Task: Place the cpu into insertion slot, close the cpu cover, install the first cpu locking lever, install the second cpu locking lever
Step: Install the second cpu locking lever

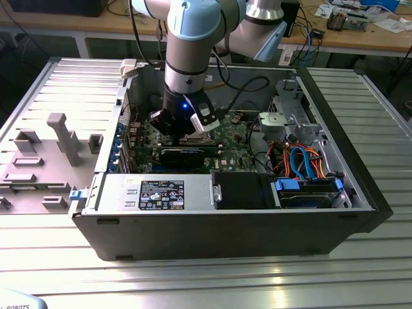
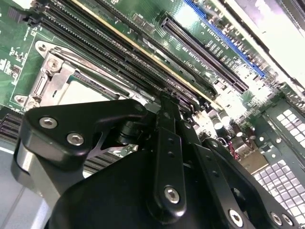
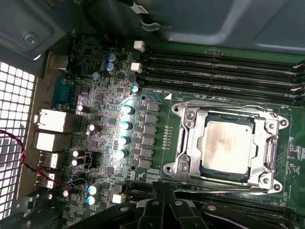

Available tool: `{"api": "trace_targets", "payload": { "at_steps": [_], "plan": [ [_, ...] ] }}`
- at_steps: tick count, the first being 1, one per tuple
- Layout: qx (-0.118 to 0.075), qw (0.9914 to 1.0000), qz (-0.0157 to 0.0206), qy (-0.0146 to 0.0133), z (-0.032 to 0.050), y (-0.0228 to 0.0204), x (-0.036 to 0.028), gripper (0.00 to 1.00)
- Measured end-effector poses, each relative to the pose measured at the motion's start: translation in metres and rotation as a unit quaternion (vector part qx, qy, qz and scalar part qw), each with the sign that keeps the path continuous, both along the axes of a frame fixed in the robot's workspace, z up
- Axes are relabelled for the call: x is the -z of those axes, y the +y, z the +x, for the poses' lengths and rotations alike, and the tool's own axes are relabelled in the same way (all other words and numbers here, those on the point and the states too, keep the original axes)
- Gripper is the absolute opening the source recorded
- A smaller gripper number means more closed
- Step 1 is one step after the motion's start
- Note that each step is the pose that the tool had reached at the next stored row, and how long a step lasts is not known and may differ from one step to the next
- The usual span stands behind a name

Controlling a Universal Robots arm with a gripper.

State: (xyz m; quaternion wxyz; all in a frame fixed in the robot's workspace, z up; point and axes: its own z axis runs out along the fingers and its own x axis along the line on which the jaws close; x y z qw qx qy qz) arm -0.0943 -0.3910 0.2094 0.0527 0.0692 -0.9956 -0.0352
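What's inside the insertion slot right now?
The cpu sits in the insertion slot, with the cpu cover framing it. Contacts beneath the chip are hidden.

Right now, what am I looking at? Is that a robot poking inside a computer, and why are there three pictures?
Yes. The blue-and-grey tube is a robot arm. It reaches down into an open computer case that lies on a metal table. That picture comes from a camera standing off to the side.

The other two pictures come from small cameras riding near the arm's wrist, so they look closely at the green circuit board. The black metal parts in them belong to the gripper, the robot's hand. It holds nothing.

In the first wrist view the cpu, the computer's brain, sits in its square insertion slot, with the shiny cpu cover framing it. Long dark memory slots run beside it.
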Motion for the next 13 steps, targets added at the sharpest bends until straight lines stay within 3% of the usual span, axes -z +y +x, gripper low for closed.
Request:
{"api": "trace_targets", "payload": {
  "at_steps": [6, 8, 11, 13],
  "plan": [
    [0.000, 0.99999, 0.0039, 0.0000, 0.0000, 0.0037, 0.0023, 0.11],
    [0.000, 0.99998, 0.0060, 0.0001, 0.0000, 0.0051, 0.0038, 0.11],
    [-0.001, 0.99993, 0.0121, -0.0003, 0.0001, 0.0075, 0.0073, 0.11],
    [-0.001, 0.99991, 0.0134, -0.0001, 0.0001, 0.0078, 0.0082, 0.11]
  ]
}}
